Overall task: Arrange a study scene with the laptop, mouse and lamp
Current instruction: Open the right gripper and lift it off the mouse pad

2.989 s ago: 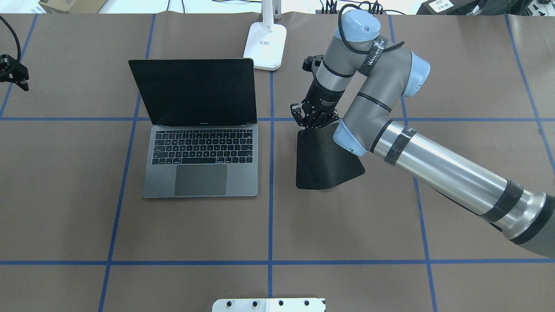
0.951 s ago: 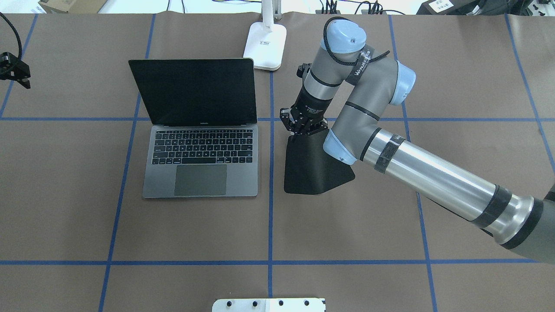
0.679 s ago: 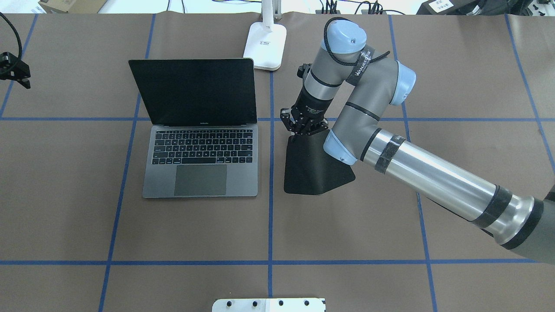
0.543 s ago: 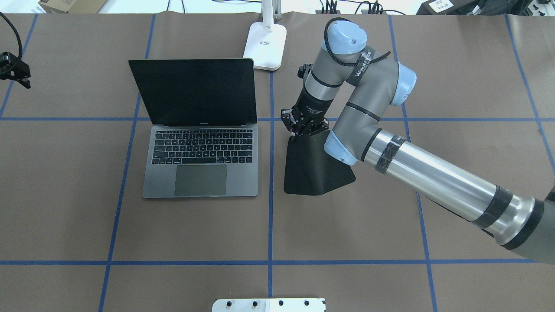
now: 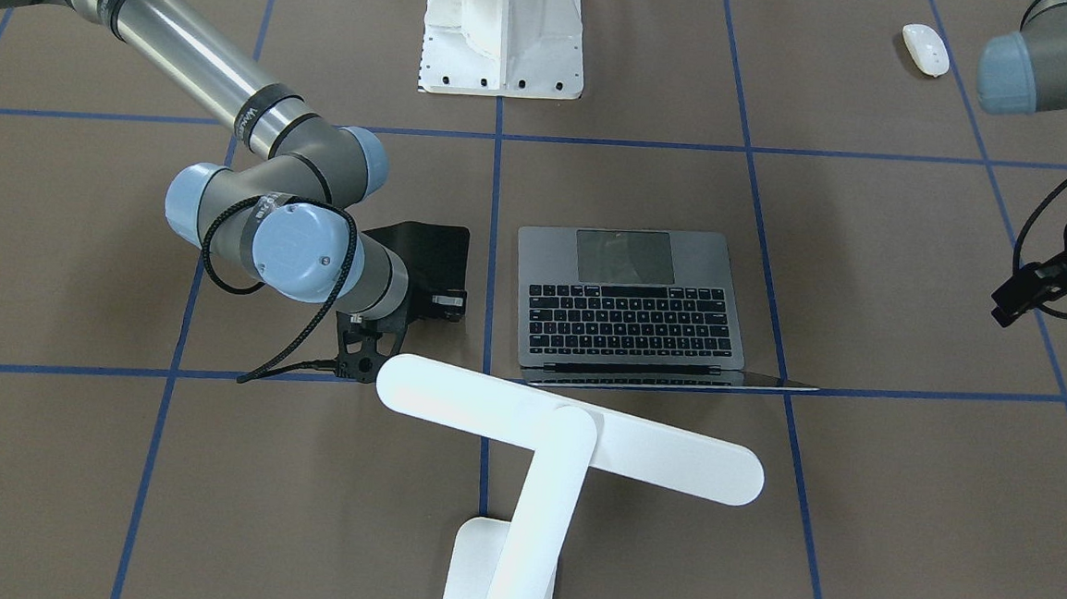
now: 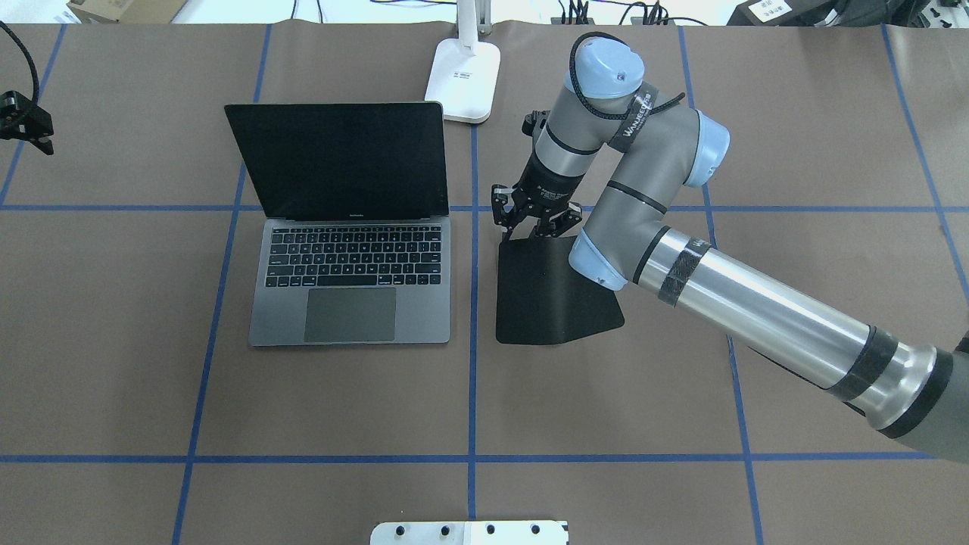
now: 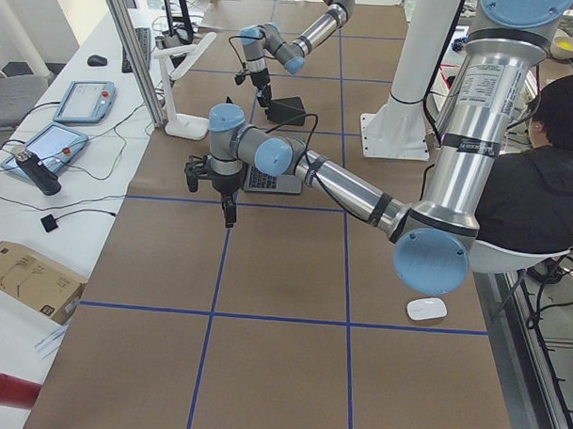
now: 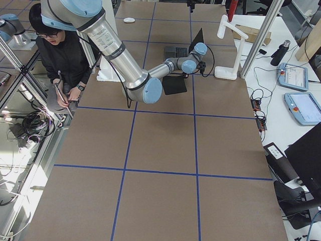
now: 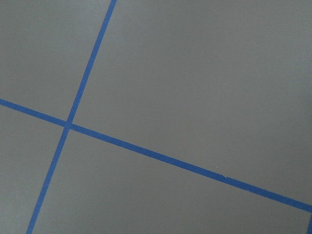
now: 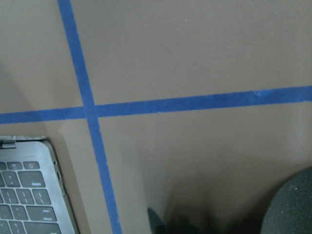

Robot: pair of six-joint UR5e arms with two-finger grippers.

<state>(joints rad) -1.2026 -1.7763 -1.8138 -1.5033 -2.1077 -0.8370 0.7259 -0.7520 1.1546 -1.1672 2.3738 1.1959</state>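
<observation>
The open dark-grey laptop (image 6: 350,280) stands left of the table's middle. The white lamp (image 5: 562,431) stands behind it, its base (image 6: 464,76) at the far edge. The white mouse (image 5: 925,48) lies near the robot's base on its left side, out of the overhead view. My right gripper (image 6: 530,229) is open and empty, just above the far edge of the black mat (image 6: 549,295), which lies, still bent, to the right of the laptop. My left gripper (image 6: 23,129) hovers at the far left, away from everything; I cannot tell whether it is open or shut.
The white bolted pedestal (image 5: 504,29) stands at the robot's base. Blue tape lines grid the brown table cover. A seated operator (image 7: 551,177) is beside the table behind the robot. The right wrist view shows the laptop's corner (image 10: 29,195) and the mat's corner (image 10: 292,209).
My right gripper dragged the mat left toward the laptop, then opened and let go of its far edge. The mat does not lie flat yet. The left arm barely moved.
</observation>
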